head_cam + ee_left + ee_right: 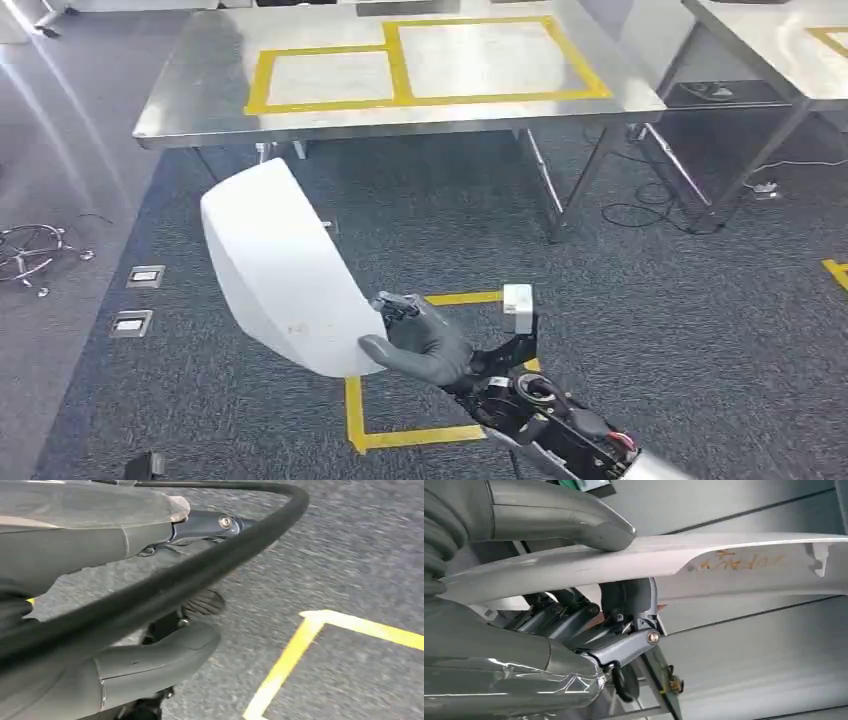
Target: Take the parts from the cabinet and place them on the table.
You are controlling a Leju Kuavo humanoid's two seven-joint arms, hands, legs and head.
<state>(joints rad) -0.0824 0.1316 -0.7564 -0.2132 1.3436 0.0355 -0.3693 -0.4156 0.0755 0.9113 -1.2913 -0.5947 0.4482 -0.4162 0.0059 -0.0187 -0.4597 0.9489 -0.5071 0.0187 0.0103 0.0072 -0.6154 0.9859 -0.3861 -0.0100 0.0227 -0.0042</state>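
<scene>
The right hand (pixel 425 345) was pinching the curved white plastic panel (pixel 280 270) by its edge, well short of the steel bench (pixel 200 100) — carry it level, don't let it swing.

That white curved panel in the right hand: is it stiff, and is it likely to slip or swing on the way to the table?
The white panel looks stiff: it holds its curve though the right hand grips only one edge. Most of it overhangs the hand, so it may swing. Its smooth surface under the thumb could slip.
</scene>
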